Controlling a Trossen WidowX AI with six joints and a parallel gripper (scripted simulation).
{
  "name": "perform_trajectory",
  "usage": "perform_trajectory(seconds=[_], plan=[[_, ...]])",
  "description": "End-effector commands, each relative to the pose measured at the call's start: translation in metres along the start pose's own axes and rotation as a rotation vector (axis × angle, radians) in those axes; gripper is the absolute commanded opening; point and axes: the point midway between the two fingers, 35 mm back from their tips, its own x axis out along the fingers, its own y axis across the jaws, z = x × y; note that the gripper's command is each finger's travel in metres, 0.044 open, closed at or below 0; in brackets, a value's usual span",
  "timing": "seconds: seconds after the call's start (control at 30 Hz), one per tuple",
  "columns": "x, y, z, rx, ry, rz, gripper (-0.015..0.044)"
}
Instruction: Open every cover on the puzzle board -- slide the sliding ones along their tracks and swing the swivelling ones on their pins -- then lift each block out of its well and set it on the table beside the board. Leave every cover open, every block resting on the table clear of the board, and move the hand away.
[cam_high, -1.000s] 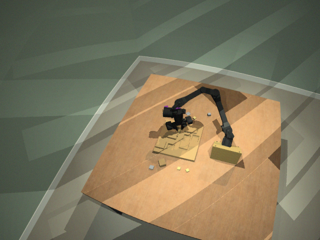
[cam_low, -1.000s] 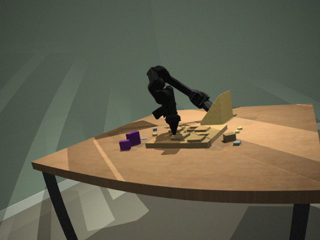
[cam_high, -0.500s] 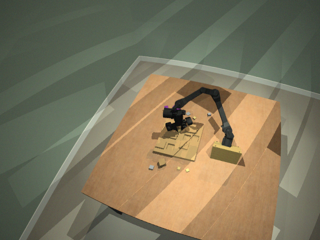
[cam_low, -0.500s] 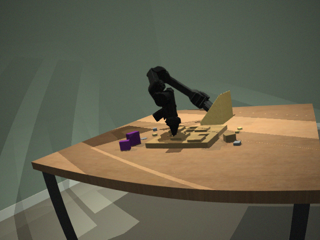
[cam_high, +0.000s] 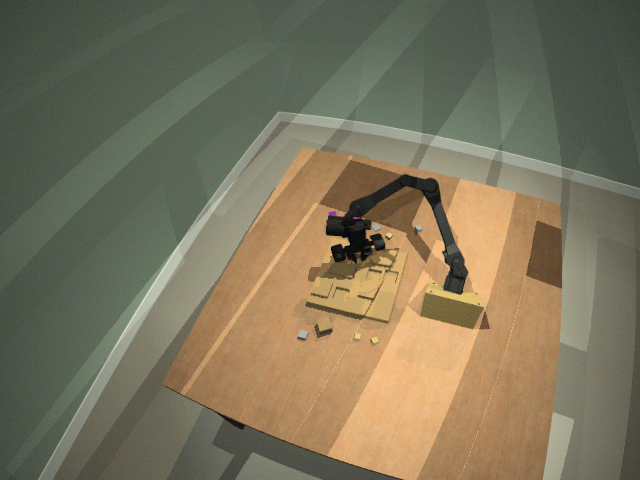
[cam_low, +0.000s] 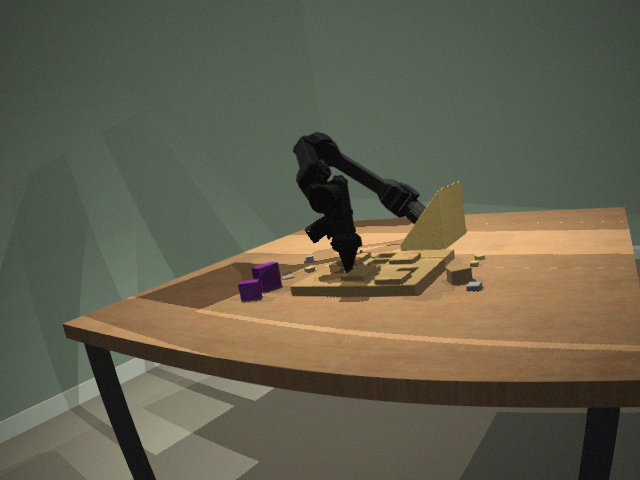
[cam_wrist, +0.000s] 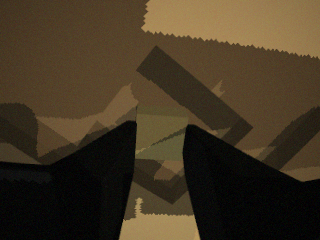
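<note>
The tan puzzle board (cam_high: 382, 308) (cam_low: 356, 290) lies flat, with raised covers such as a square cover (cam_high: 321, 289) near a front corner and another cover (cam_low: 403, 257) farther back. Exact cover states are hard to tell. My gripper (cam_high: 357, 259) (cam_low: 349, 269) points down at the far part of the board, low over it. It is shut on a small yellow-green block (cam_wrist: 161, 135), seen between the fingertips within a dark well outline. Two small yellow blocks (cam_high: 357, 336) (cam_high: 374, 340) lie on the table off the board's near edge. Another yellow block (cam_high: 388, 236) (cam_low: 309, 269) lies beyond its far edge.
A larger tan block (cam_high: 324, 325) (cam_low: 459, 274) and a grey piece (cam_high: 302, 334) (cam_low: 474, 285) lie near the board. Two more grey pieces (cam_high: 418, 228) (cam_high: 376, 227) lie beyond it. Two purple blocks (cam_low: 266, 276) (cam_low: 250, 290) stand past the far edge. The arm's tan base (cam_high: 450, 307) stands beside the board.
</note>
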Motion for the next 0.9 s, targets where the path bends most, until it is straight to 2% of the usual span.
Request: perform_trajectory(seconds=[0.0, 0.87], plan=[[-0.003, 0.0, 0.0, 0.001, 0.0, 0.0, 0.008], [-0.036, 0.001, -0.001, -0.001, 0.001, -0.002, 0.008]])
